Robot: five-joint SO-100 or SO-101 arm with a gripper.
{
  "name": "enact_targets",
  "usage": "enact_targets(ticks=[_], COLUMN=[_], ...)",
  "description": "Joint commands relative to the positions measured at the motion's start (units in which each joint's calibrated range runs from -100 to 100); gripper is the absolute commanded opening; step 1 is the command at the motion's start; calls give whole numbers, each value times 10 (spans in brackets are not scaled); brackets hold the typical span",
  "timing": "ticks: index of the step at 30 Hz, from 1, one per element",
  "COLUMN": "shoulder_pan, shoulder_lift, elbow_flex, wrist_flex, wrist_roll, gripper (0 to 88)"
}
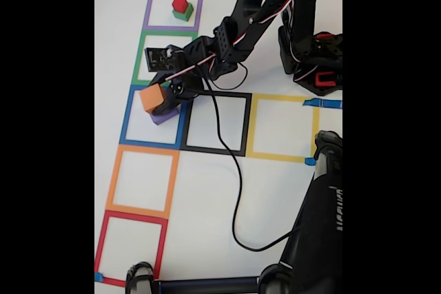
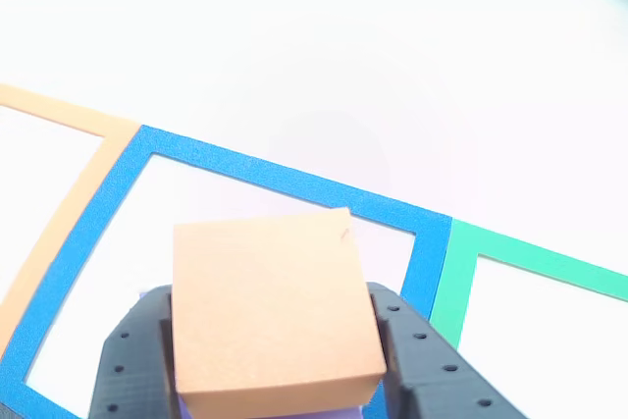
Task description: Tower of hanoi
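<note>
while the claw (image 1: 157, 99) is clamped on the orange block (image 1: 151, 98), the thing that matters is what sits right under it: the purple block (image 1: 165, 116), inside the blue tape square (image 1: 128, 118) on the white surface (image 1: 207, 191). in the fixed view the orange block looks to be just above and a bit to the left of the purple one, overlapping it, and whether they're actually touching can't be told from here. in the other view the orange block (image 2: 270, 311) has a black finger (image 2: 132, 350) pressed against each side, with only a thin sliver of purple (image 2: 275, 413) peeking out along the bottom edge. so purple lies pretty much straight below the claw, slightly off to one side.

the other two pieces are well apart from this: the red block (image 1: 180, 3) sits on the green block (image 1: 183, 12) in the purple tape square (image 1: 147, 12) at the top of the fixed view, with the green tape square (image 1: 140, 53) in between.

best guess is orange is either being set onto purple or lifted off it. if it's being placed, it probably wants a small nudge toward the purple block's centre so it sits square. the edges look roughly parallel already, so no real twist needed.
</note>
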Motion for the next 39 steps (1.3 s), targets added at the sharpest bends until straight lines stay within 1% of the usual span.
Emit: enact_targets(ticks=[1, 18, 24, 31, 37, 39], shoulder_pan=[5, 11, 14, -1, -15, -16], shoulder_lift=[-3, -2, -2, -39, -95, -123], elbow_flex=[4, 16, 13, 20, 17, 12], wrist_flex=[-15, -34, -40, -40, -27, -6], wrist_roll=[4, 4, 4, 4, 4, 4], gripper=[167, 206, 234, 267, 267, 251])
